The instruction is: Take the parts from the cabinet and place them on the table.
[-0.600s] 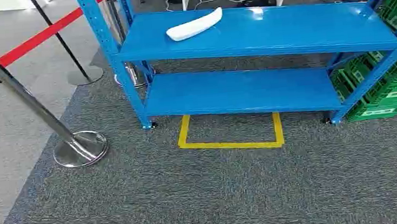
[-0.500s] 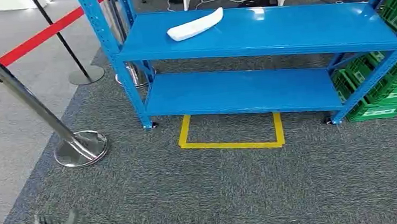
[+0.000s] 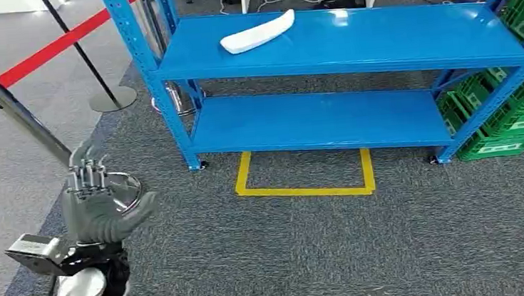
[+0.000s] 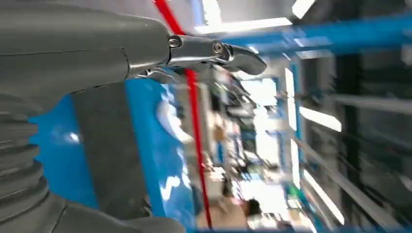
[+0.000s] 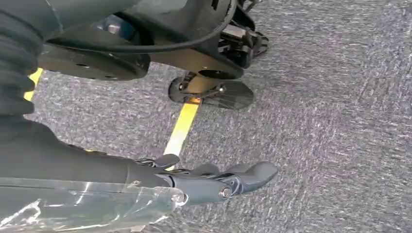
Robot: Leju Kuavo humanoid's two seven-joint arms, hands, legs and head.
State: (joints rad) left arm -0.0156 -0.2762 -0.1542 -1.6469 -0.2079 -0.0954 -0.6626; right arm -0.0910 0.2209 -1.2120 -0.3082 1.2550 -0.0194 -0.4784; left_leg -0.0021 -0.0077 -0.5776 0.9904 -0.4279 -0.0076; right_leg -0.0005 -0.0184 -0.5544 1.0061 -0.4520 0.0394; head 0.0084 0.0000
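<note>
The left hand (image 3: pixel 98 205), fingers spread and holding nothing, is standing at the near left, while the white part (image 3: pixel 257 32) is lying far and to its right on the cabinet's top shelf (image 3: pixel 378 41), long axis running left-right; the right hand (image 5: pixel 214 182) is hanging open toward the floor.

1. The blue rack (image 3: pixel 339 41) is showing smooth painted metal with a glossy sheen, its shelves catching white glare.
2. The white part (image 3: pixel 258 32) on the upper shelf is looking like smooth, slightly shiny plastic.
3. The carpet (image 3: pixel 311 251) is looking rough, matt and grey-flecked.
4. The post (image 3: pixel 16 112) and its round base are gleaming like polished chrome.
5. The red belt (image 3: pixel 57 45) is looking like matt woven cloth.
6. The green crates (image 3: pixel 521 111) are looking like ribbed plastic.
7. The left hand (image 3: pixel 96 205) is showing matt grey covering over bare metal fingers (image 4: pixel 214 51).
8. The yellow tape (image 3: pixel 306 188) is lying flat and smooth.
</note>
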